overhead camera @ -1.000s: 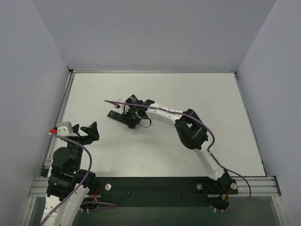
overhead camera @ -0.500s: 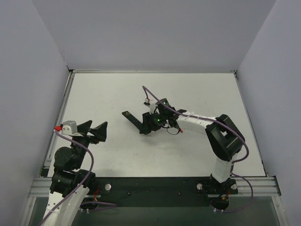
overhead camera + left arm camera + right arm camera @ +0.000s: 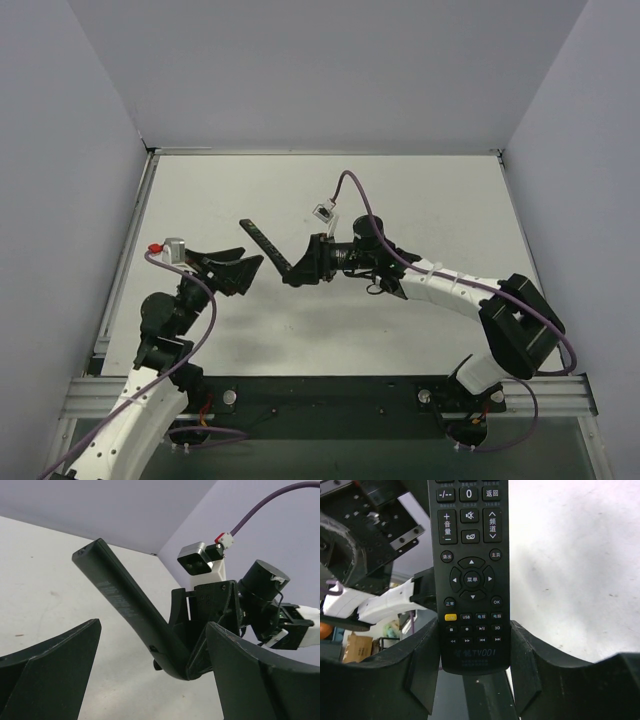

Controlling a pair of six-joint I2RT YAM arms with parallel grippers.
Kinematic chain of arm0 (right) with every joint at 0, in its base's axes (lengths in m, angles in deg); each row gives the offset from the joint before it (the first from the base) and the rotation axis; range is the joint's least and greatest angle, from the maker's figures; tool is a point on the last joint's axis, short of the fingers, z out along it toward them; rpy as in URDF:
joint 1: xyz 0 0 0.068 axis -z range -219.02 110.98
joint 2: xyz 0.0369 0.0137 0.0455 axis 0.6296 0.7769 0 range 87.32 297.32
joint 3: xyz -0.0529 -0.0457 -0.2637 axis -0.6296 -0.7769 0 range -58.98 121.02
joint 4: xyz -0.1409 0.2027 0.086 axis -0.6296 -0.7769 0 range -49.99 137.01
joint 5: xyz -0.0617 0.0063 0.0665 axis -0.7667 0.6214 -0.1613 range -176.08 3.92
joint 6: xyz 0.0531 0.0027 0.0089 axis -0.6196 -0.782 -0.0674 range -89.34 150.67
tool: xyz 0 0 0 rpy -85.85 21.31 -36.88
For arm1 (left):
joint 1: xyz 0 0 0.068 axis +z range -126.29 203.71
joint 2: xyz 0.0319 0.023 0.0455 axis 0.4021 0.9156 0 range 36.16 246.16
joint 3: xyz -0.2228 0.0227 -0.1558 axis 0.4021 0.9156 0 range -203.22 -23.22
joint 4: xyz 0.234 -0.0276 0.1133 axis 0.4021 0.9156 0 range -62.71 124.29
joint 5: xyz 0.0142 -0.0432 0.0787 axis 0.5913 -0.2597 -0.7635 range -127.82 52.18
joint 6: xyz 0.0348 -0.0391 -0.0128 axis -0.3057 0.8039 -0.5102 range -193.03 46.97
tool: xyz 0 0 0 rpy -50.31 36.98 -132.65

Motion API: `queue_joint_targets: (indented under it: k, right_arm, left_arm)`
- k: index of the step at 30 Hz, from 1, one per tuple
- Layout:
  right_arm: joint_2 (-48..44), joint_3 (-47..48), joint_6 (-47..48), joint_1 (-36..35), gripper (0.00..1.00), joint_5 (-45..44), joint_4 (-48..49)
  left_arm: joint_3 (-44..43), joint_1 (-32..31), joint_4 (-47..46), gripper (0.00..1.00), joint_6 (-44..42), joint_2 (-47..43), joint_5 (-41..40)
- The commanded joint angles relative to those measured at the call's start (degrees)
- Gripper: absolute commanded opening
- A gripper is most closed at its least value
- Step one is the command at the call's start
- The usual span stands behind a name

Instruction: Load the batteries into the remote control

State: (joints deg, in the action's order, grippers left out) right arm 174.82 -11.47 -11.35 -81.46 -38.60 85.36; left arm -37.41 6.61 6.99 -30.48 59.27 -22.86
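Remote control (image 3: 265,243) tilted up; bottom end clamped in right end effector (image 3: 475,650)

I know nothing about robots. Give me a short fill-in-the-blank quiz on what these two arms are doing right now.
1. The right gripper has its jaws closed on one end of the black ____.
2. The left gripper faces it with its jaws ____.
3. Near the gripped end, one button is coloured ____.

Missing words: remote control; open; yellow.
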Motion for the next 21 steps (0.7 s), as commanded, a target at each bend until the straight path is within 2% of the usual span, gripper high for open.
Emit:
queue_joint_targets:
  k: [1,12,16,21]
  right_arm:
    - [-3.9,-0.4,-2.4,-1.7,0.0,3.4,8.4]
    - [-5.6,-2.3,-5.2,-2.8,0.0,5.4,14.6]
    - [-5.0,-2.1,-5.3,-3.4,0.0,7.0,15.2]
    - [-3.9,-2.2,-7.0,-3.9,0.0,8.4,18.2]
  left_arm:
    - [-0.4,0.0,-15.5,0.97,8.0,4.3,5.4]
    - [-1.0,0.0,-14.4,0.96,14.3,8.1,4.0]
    - [-0.4,-0.1,-17.5,0.92,17.3,9.1,3.6]
    - [-1.0,-0.1,-21.1,0.8,20.9,12.5,6.1]
